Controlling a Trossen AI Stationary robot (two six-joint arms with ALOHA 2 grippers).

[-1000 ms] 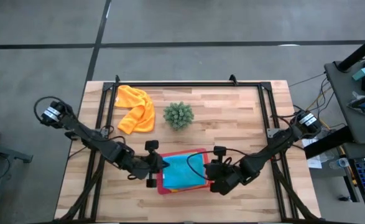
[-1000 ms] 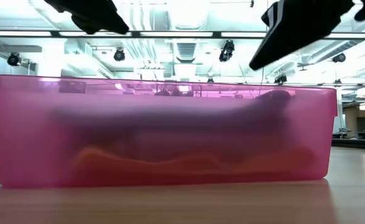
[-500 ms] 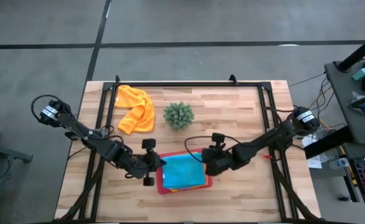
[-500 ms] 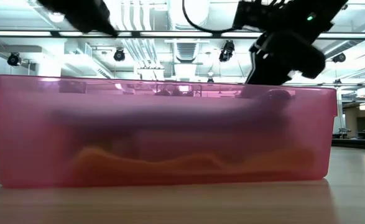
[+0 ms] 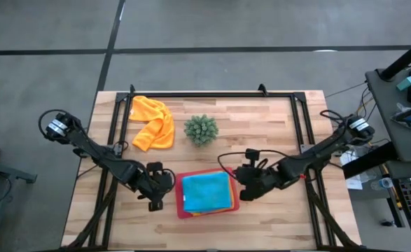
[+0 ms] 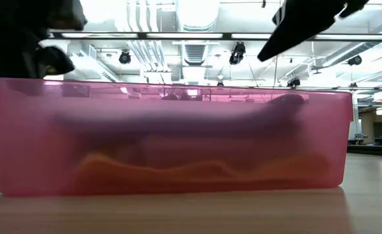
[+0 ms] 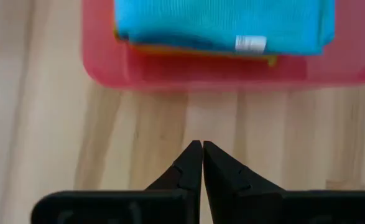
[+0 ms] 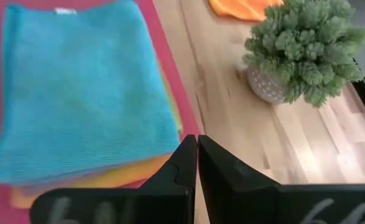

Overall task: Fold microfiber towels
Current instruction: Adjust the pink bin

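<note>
A folded light blue towel (image 5: 206, 190) tops a stack in the pink tray (image 5: 180, 208); orange and yellow edges (image 8: 138, 171) show under it. A loose orange towel (image 5: 152, 120) lies crumpled at the far left of the table. My left gripper (image 7: 202, 144) is shut and points down at bare wood just left of the tray (image 7: 170, 71). My right gripper (image 8: 197, 140) is shut and hovers at the tray's right edge, beside the blue towel (image 8: 83, 93). Neither holds anything.
A small spiky green plant (image 5: 201, 130) in a pot stands behind the tray, right of the orange towel. A black frame (image 5: 212, 94) runs along the table's far and side edges. Bare wood lies left and right of the tray.
My left gripper has drawn back from the tray's left edge toward the table's left, sinking and tipping nose-down. My right gripper has gone from the tray's near right corner toward the far edge, along the tray's right side. Both stayed shut; the towels have not moved.
</note>
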